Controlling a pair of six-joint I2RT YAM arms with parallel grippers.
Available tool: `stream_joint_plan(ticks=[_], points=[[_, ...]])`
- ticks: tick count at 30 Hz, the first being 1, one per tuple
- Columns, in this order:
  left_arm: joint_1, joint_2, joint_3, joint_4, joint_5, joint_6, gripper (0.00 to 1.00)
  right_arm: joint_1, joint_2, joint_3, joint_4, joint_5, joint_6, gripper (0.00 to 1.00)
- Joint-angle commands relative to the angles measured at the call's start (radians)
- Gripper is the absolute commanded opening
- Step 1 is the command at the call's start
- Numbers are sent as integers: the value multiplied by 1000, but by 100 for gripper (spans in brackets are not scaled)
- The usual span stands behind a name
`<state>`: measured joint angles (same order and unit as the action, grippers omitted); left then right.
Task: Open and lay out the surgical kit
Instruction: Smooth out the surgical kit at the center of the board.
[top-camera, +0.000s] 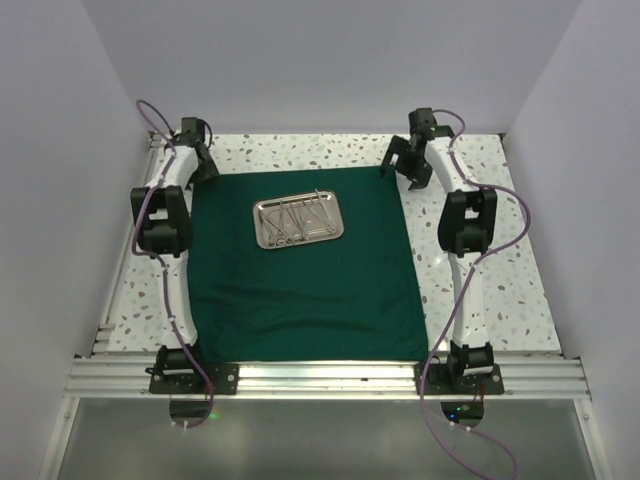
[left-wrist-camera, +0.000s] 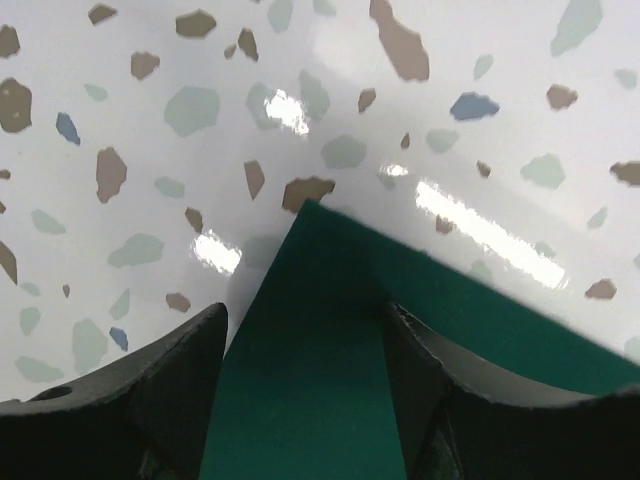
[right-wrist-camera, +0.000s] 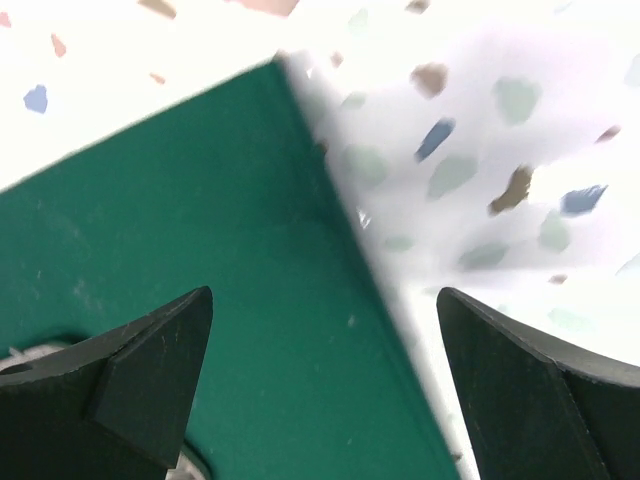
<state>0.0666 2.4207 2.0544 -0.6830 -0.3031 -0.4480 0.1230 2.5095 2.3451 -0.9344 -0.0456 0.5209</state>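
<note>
Reading half done: cloth (top-camera: 300, 290) flat on tabletop (top-camera: 500, 290), tray (top-camera: 333, 234) of tools (top-camera: 295, 220) on its far half. Left pincer (left-wrist-camera: 305, 335), right pincer (right-wrist-camera: 325, 300) both apart at cloth's far corners. Tools not laid out yet.

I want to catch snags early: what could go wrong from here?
1. The left gripper straddles the green cloth at its far corner; a pull there might drag the steel tray and scatter its instruments.
2. The right gripper hangs open by the other far corner; a one-sided tug could wrinkle the flat cloth.
</note>
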Motion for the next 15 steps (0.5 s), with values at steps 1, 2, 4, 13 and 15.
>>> stream_joint_plan(ticks=[1,2,4,13,15], points=[[-10,87,100,-102,-27,-17,66,-29,47,59,23,-36,5,99],[-11,83,96,-93,-27,-2,65,-29,57,60,23,-33,7,98],[-10,60,52,-52,-4,14,65,-31,78,59,25,-30,2,98],[-56,74,75,-41,47,109,41,3,155,112,28,-48,24,83],[-56,69,75,-36,64,111,30,29,167,131,32,-53,25,66]])
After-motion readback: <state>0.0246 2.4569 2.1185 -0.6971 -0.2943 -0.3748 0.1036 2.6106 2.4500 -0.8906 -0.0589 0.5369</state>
